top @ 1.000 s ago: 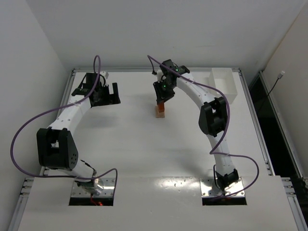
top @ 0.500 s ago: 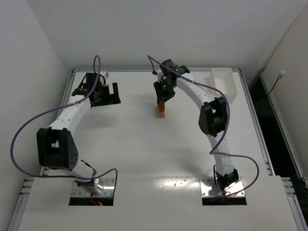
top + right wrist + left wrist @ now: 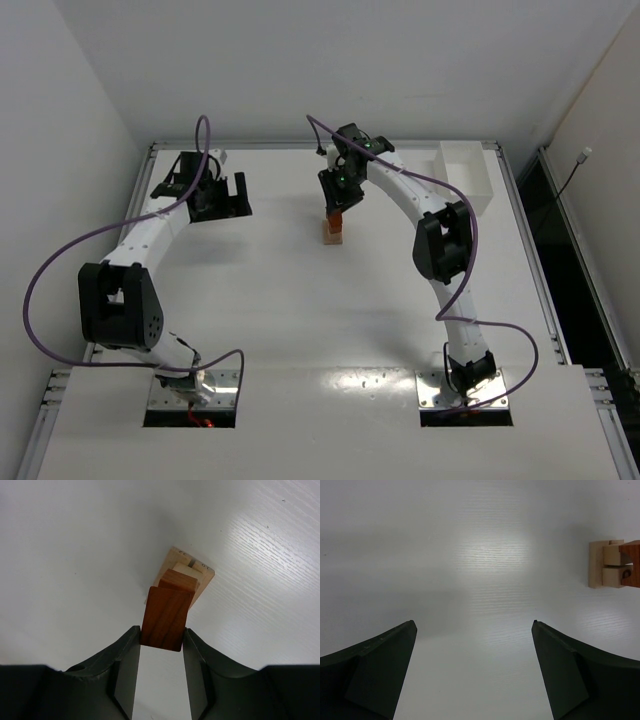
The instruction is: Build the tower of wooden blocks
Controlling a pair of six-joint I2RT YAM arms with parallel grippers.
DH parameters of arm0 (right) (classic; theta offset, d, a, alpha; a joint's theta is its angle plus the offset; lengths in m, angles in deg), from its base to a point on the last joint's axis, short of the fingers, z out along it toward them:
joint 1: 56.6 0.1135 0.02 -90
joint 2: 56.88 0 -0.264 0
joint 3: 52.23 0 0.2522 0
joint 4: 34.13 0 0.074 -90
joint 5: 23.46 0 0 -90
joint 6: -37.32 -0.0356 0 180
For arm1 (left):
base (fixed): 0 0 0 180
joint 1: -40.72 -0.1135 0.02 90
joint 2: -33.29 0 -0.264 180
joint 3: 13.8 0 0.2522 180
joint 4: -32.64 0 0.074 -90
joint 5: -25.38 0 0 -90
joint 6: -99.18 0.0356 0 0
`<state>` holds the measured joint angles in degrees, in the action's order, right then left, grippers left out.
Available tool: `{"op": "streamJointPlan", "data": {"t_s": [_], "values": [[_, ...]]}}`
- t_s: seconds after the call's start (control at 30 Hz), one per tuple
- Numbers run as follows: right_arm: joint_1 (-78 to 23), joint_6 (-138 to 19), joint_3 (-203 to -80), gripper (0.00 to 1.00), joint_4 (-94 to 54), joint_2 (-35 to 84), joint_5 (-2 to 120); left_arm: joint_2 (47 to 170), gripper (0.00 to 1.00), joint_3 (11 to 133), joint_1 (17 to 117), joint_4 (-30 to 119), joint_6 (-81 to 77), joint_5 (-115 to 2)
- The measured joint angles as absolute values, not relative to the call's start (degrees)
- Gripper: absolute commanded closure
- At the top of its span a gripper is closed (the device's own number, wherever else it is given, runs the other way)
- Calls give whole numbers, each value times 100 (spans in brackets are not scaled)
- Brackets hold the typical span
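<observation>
The wood block tower (image 3: 332,232) stands mid-table, a small stack of pale tan and reddish-orange blocks. My right gripper (image 3: 338,207) hangs straight over it. In the right wrist view the right gripper (image 3: 161,629) is shut on a reddish-orange block (image 3: 166,617), both fingertips against its sides. This block sits just above the tower's pale blocks (image 3: 202,577). My left gripper (image 3: 226,196) is far to the left, wide open and holding nothing (image 3: 474,625). The left wrist view catches the tower (image 3: 612,565) at its right edge.
A white rectangular tray (image 3: 466,176) stands at the back right corner. The table's metal rim (image 3: 300,146) runs along the far edge. Purple cables loop off both arms.
The left arm's lower links have shifted very slightly. The right gripper and its block stay over the tower.
</observation>
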<state>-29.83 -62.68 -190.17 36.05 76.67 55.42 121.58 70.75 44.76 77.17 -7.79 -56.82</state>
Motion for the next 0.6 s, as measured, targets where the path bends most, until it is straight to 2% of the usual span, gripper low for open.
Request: {"op": "streamJointPlan", "data": {"t_s": [0.6], "values": [[-2983,-6185,-19087,35,3608,7667,5516,12198,0,7075,4486,7708,-781,-5687]]}}
